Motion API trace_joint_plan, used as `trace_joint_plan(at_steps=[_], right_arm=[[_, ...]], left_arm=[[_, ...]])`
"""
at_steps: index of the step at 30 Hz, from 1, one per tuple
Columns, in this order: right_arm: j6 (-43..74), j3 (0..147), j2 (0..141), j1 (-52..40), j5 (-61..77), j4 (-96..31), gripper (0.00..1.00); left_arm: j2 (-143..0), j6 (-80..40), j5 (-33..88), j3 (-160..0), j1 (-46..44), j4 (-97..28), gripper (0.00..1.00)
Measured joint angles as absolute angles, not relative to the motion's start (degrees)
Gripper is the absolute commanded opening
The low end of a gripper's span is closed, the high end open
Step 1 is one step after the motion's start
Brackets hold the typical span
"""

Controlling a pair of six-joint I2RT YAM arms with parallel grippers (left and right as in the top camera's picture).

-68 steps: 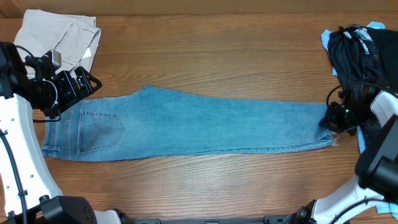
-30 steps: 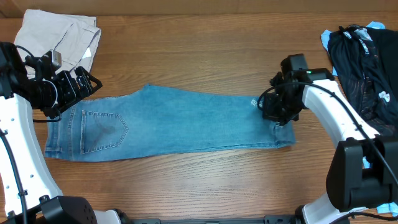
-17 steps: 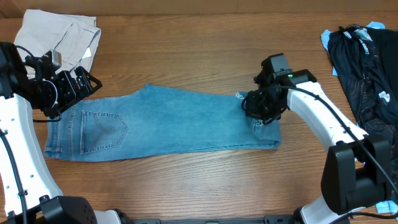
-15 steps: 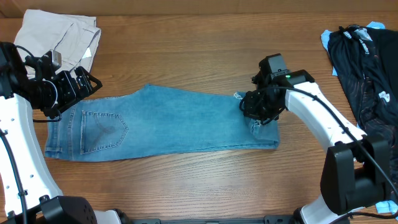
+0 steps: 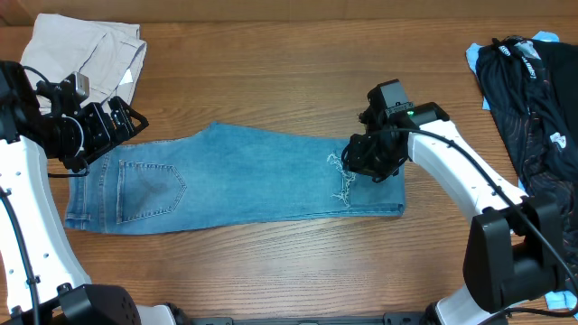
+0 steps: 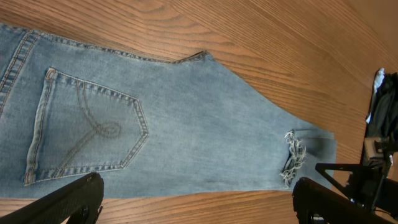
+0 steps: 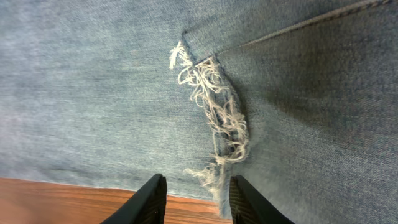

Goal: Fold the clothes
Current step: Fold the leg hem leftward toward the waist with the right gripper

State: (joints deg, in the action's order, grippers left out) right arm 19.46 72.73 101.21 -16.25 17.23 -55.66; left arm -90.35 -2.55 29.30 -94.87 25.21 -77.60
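We see the right gripper [image 7: 196, 180] low over the jeans [image 5: 235, 185], its fingers [image 7: 152, 198] parted by a narrow gap with nothing between them. The frayed hem [image 7: 214, 118] lies loose on the denim just ahead of the tips, so we judge the leg end to be let go after being laid back over the leg. The left gripper [image 6: 196, 186] hangs with its fingers wide apart and empty. The back pocket [image 6: 87, 134] lies ahead of its left finger, and the rest of the leg runs away beyond the right finger. Our main worry is the fringe: loose threads sit so near the right fingertips that one could catch as the arm lifts, dragging the flap open again. Nothing pins the waist end either, so any tug could slide the whole garment across the smooth wooden table [image 5: 271, 72]. The folded flap also looks short and slightly skewed, which could leave later folds uneven.
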Motion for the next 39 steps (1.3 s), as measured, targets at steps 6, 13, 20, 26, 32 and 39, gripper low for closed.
trace_joint_plan(at_steps=[6,13,20,26,32,39], right_arm=[[18.8,77.9,101.2,-13.0,17.1,-60.1,0.4],[14.7,80.6,100.9,-5.3,11.3,-69.2,0.26],[11.6,76.0,100.7,-3.7,8.5,-66.7,0.04],[10.9,68.6,100.7,-3.7,9.8,-61.2,0.04],[10.6,62.1,100.7,-3.7,14.8,-53.4,0.04],[11.2,57.2,100.7,-4.3,18.2,-49.0,0.04]], left_arm=[[-90.3,-2.5,29.1,-94.9,25.2,-77.6,1.0],[-90.3,-2.5,28.2,-94.9,25.2,-77.9,1.0],[-90.3,-2.5,27.8,-94.9,25.2,-78.0,1.0],[-90.3,-2.6,27.6,-94.9,25.2,-78.0,1.0],[-90.3,-2.6,27.6,-94.9,25.2,-78.0,1.0],[-90.3,-2.6,27.6,-94.9,25.2,-78.0,1.0]])
